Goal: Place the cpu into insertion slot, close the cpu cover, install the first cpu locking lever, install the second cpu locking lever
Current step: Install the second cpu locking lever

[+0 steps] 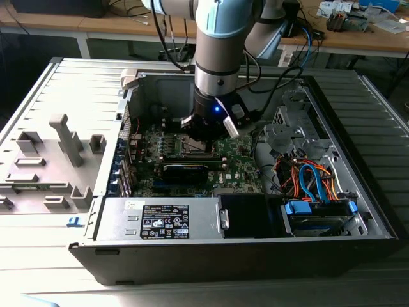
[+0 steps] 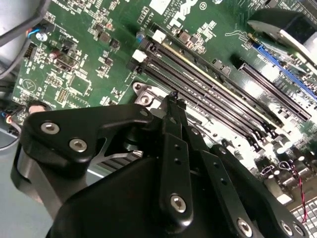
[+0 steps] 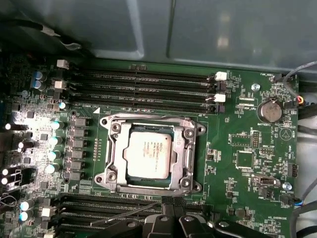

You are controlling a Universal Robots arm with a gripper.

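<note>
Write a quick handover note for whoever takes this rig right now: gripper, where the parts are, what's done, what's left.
Gripper: low over the motherboard at the socket's edge, fingers together, nothing visibly held.
The cpu sits in the insertion slot, silvery top up.
The cpu cover appears down, framing the chip.
Done: cpu placed; cover looks closed.
Left: both locking levers; whether either is latched cannot be told from these views.
</note>
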